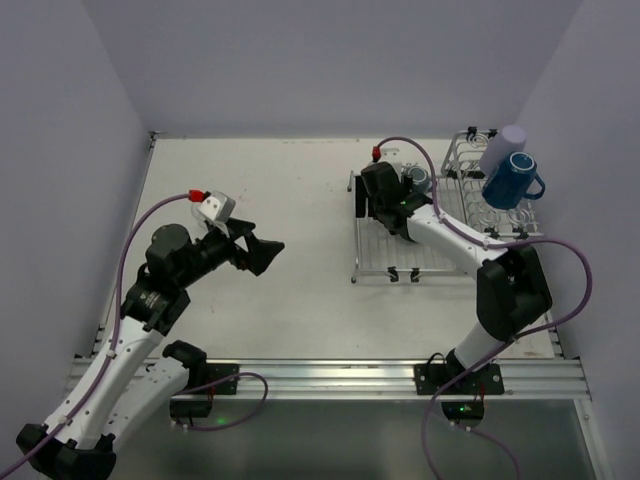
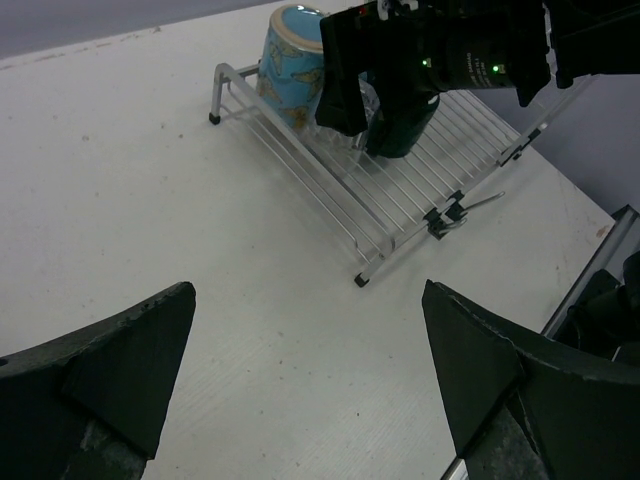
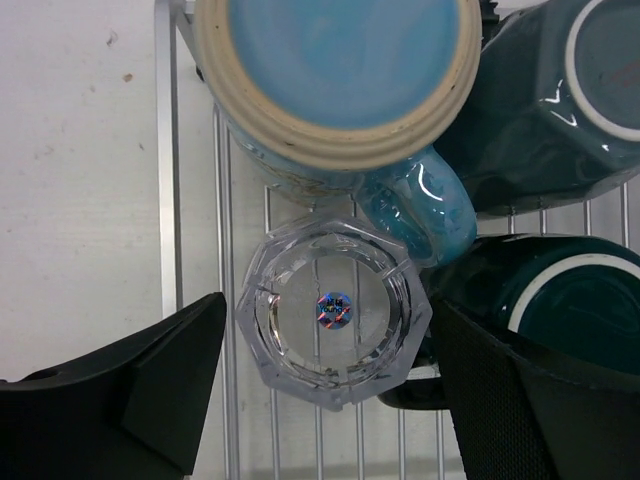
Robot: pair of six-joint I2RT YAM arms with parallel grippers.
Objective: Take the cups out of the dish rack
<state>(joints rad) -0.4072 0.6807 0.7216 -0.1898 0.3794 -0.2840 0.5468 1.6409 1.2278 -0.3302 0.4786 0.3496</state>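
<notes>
The dish rack (image 1: 405, 255) lies at the right of the table, its basket end far right. A lavender tumbler (image 1: 503, 147) and a dark blue mug (image 1: 512, 180) sit in the basket. In the right wrist view a clear ribbed glass (image 3: 335, 310) stands upside down on the rack's wires (image 3: 170, 150). Beside it are a light blue mug (image 3: 335, 80) and two dark teal mugs (image 3: 560, 90) (image 3: 565, 305). My right gripper (image 3: 330, 335) is open, a finger on each side of the glass, close to it. My left gripper (image 2: 310, 300) is open and empty above bare table, left of the rack (image 2: 340, 200).
Grey walls close the table at the back and both sides. A metal rail (image 1: 330, 378) runs along the near edge. Black clips (image 2: 445, 215) stick out from the rack's near edge. The light blue mug (image 2: 295, 60) stands at the rack's far left corner.
</notes>
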